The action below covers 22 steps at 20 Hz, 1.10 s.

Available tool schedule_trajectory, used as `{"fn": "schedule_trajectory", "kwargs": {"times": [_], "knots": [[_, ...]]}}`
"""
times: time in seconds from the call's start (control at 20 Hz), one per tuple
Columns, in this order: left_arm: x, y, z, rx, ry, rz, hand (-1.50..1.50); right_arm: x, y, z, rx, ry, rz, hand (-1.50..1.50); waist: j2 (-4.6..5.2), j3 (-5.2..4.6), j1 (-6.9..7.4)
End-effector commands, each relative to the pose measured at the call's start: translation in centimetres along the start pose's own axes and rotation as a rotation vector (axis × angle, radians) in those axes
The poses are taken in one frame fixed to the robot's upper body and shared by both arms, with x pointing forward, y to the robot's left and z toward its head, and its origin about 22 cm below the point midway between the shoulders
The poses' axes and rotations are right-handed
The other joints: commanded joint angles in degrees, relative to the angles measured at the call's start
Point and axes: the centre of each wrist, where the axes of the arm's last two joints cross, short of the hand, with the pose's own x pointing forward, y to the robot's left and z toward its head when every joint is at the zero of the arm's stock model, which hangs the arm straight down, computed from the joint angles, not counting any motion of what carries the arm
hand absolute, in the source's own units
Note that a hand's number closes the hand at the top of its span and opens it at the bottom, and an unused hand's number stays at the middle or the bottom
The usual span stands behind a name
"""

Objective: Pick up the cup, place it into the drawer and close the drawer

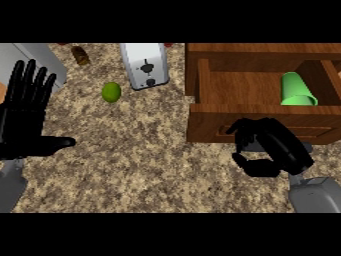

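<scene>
A green cup [298,90] lies on its side inside the open wooden drawer [232,85], toward the drawer's right side. My right hand [270,146] is just in front of the drawer's front panel [202,127], fingers curled and holding nothing, its fingertips close to the panel. At the left of the view my left hand [19,112] rests open with straight fingers pointing up, far from the drawer.
A green lime [112,92] lies on the speckled counter [129,155] left of the drawer. A silver toaster [145,65] stands behind it, and a brown bottle [80,55] lies at the back. A grey appliance [25,57] fills the back left corner.
</scene>
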Motion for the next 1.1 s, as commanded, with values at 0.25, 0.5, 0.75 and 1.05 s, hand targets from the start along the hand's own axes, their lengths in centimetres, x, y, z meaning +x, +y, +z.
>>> {"fn": "schedule_trajectory", "kwargs": {"times": [0.25,0.5,0.75,1.05], "knots": [[0.1,1.3,2.5,0.006,-0.007,0.01,-1.5,-3.9,3.0,-5.5,0.098,0.075,0.101,-1.5,0.09,0.03,0.01],[-0.9,3.0,2.8,-0.011,-0.004,0.023,-1.5,-7.0,3.6,-7.1,0.106,0.103,0.073,-1.5,0.43,0.05,0.32],[0.2,3.9,2.7,-0.004,-0.006,0.03,-1.5,-8.0,3.1,-9.2,0.113,0.103,0.025,-1.5,0.36,0.05,0.23],[-0.3,5.1,3.3,-0.024,-0.007,0.036,-1.5,-9.7,-0.8,-10.5,0.101,0.116,-0.031,-1.5,0.8,0.09,1.14]]}}
